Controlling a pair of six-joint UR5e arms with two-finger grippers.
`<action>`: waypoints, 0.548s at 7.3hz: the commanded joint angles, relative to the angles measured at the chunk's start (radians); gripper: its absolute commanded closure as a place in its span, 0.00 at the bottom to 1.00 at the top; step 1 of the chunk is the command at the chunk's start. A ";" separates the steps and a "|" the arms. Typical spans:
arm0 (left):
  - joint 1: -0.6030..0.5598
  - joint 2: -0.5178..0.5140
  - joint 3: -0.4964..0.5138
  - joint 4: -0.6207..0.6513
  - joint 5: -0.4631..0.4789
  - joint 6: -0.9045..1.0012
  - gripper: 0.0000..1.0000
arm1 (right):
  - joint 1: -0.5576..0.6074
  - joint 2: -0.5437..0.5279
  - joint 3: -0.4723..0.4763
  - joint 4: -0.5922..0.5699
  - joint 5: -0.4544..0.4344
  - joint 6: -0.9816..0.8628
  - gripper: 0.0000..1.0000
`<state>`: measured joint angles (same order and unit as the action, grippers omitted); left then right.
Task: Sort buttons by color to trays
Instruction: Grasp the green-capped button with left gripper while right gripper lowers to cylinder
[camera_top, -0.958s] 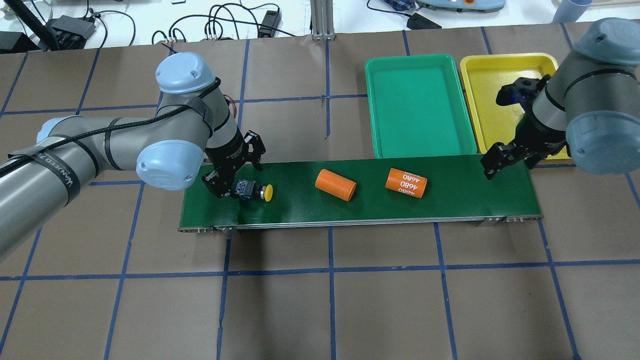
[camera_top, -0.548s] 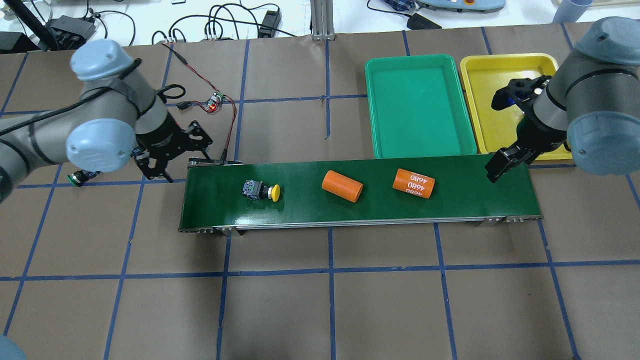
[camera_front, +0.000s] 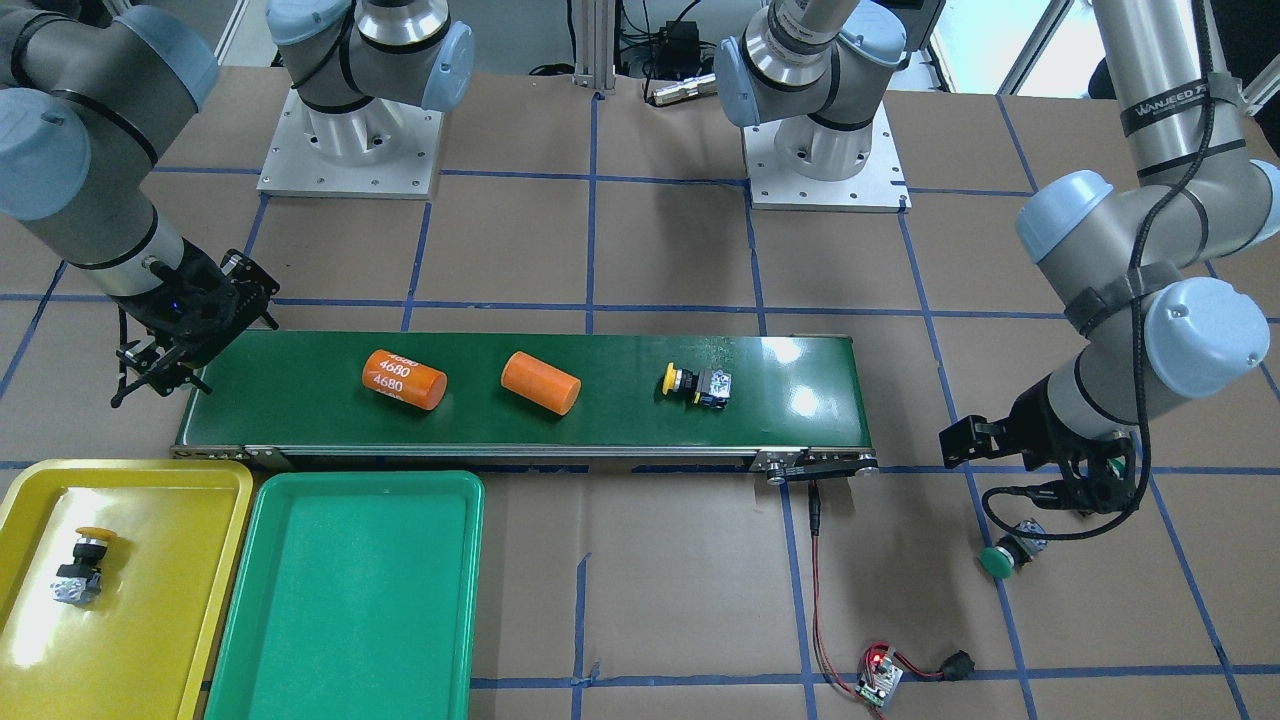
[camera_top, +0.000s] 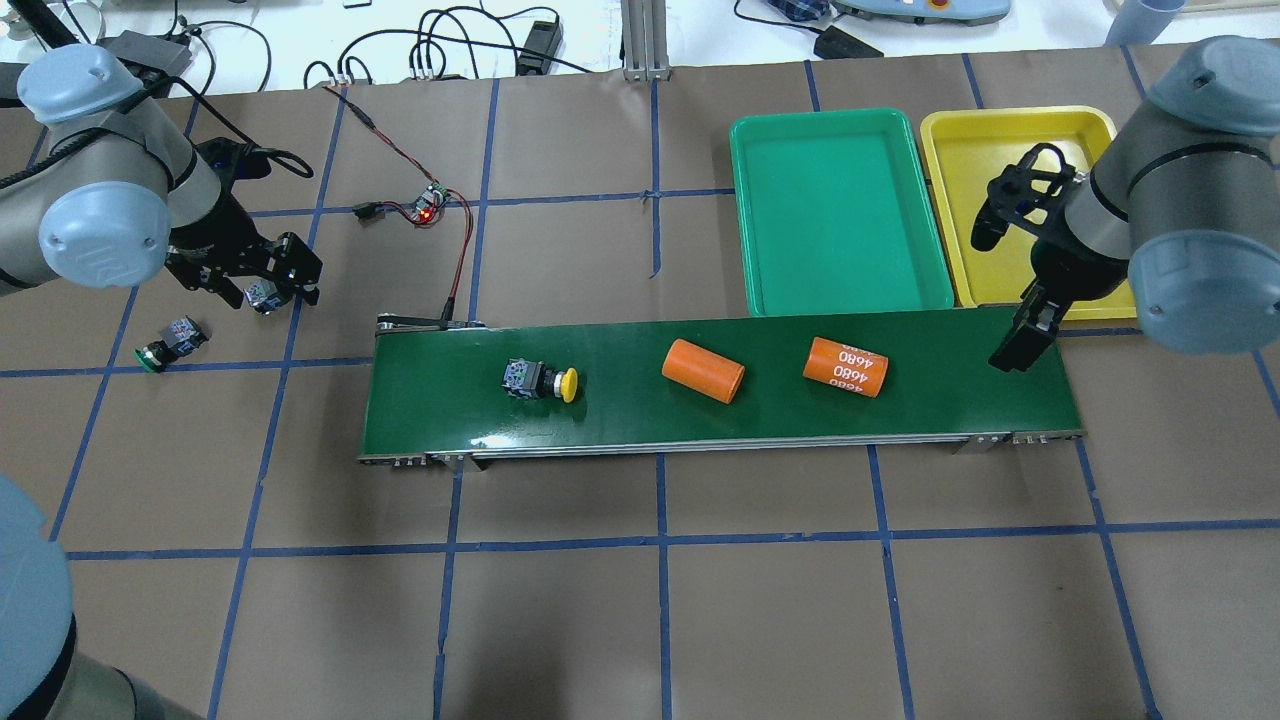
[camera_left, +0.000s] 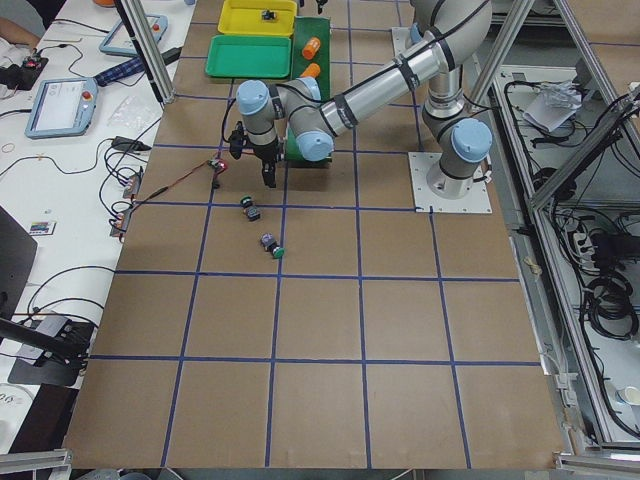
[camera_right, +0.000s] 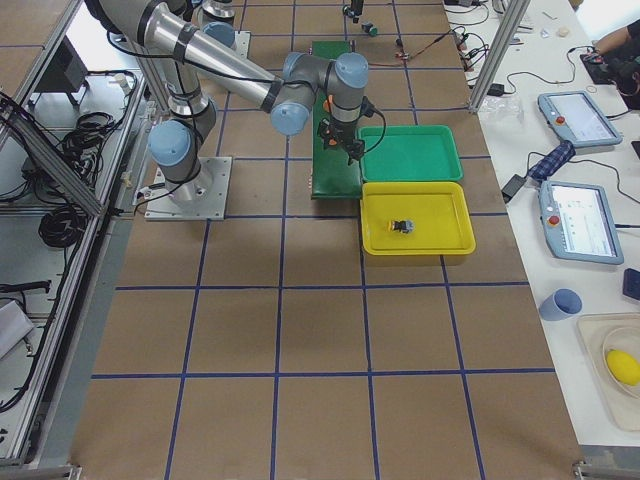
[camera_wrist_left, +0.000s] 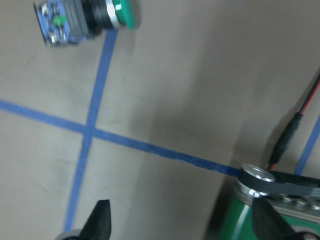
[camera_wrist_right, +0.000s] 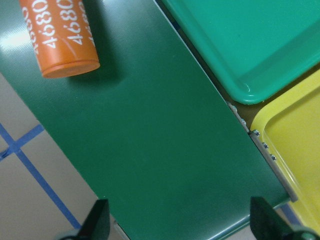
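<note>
Fingers (camera_wrist_left: 101, 222) are held wide and empty: the left gripper (camera_wrist_left: 182, 225) near a green button (camera_wrist_left: 85, 20) on the surface (camera_wrist_left: 175, 90), the right gripper (camera_wrist_right: 177, 220) above the belt (camera_wrist_right: 150, 130) end.

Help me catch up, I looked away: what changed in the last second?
The left hand left the yellow button on the conveyor belt and swung away to the robot's left, open. That button and both orange cylinders rode toward the right hand, which stays at the belt's end. Green tray and yellow tray stayed put.
</note>
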<state>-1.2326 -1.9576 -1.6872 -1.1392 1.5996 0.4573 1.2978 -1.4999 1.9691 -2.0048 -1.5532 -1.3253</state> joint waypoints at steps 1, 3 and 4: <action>0.028 -0.079 0.055 0.022 0.016 0.397 0.00 | 0.000 0.019 0.045 -0.113 -0.005 -0.286 0.00; 0.044 -0.145 0.057 0.198 0.017 0.731 0.00 | 0.002 0.027 0.071 -0.127 -0.002 -0.325 0.00; 0.056 -0.171 0.058 0.246 0.010 0.832 0.00 | 0.008 0.027 0.074 -0.127 -0.005 -0.333 0.00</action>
<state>-1.1888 -2.0918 -1.6314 -0.9664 1.6152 1.1282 1.3003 -1.4740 2.0360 -2.1273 -1.5571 -1.6416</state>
